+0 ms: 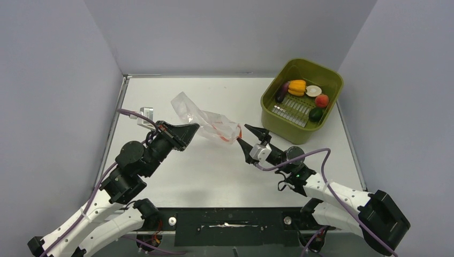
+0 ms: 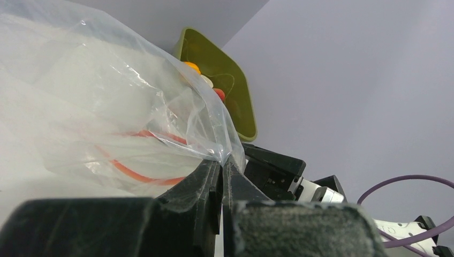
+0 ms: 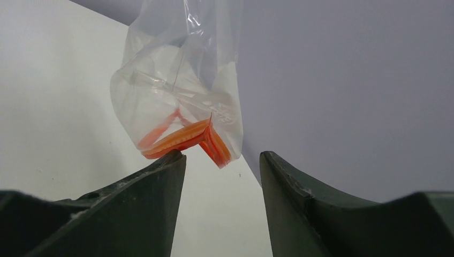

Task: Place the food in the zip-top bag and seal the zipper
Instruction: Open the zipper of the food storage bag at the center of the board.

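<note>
**Bagging not yet begun**

Holding the small clear crinkly zip-top bag (image 1: 206,120), empty, above the middle of the bench (image 1: 214,171), with the left claw (image 1: 193,127) clamped on its edge. Reaching with the right claw (image 1: 243,134), jaws apart, just beside the thin red zipper strip (image 3: 182,138), gripping nothing. Yet to move: small toy foods (image 1: 297,87), all in the olive-green plastic basket (image 1: 284,126) at the far right corner. Unsealed.

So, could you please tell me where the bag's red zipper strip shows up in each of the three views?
Top external: zipper near centre, by the right gripper.
Left wrist: zipper lower left, seen through the clear bag.
Right wrist: zipper at centre, just above the open right gripper.
Shared landmark: the clear bag.
</note>
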You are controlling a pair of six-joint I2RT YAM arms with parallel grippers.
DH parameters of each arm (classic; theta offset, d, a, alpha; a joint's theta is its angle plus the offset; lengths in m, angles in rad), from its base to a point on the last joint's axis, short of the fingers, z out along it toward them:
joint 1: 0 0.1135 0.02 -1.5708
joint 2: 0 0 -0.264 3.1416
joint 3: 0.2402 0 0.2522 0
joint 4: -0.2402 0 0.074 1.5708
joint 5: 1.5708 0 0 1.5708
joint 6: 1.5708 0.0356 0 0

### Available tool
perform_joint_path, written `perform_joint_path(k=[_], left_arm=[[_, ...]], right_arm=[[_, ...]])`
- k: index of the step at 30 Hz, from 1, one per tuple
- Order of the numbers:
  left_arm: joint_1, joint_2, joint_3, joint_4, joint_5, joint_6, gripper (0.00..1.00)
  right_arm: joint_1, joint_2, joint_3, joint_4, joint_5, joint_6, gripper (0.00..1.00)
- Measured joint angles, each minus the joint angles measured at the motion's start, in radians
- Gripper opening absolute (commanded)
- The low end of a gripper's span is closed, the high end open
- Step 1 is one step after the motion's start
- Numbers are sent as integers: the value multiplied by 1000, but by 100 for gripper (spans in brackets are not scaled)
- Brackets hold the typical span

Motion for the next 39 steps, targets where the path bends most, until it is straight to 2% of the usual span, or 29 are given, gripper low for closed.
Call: perform_joint_path(k=[6,15,22,24,28,33,39], left_arm=[[0,-15,0,-18,1,-25,0],[0,-16,6,-43,1,-26,0],[0,-8,34,-79,5,-26,0],[0,-9,38,-87,6,-26,0],[0,-17,39,-104,6,-28,0],[0,-38,39,-109,-2,-33,0],[0,-40,39,-128,-29,-18,0]], right_arm=[[6,12,-7,60,-8,-3,46],[6,72,-37,121,-10,-3,43],[6,111,-37,147,-10,-21,35],[6,119,-37,152,-10,-23,29],[6,130,-39,201,-17,-9,1],[11,117,-68,259,-31,51,0],[16,-12,-154,241,-27,171,0]])
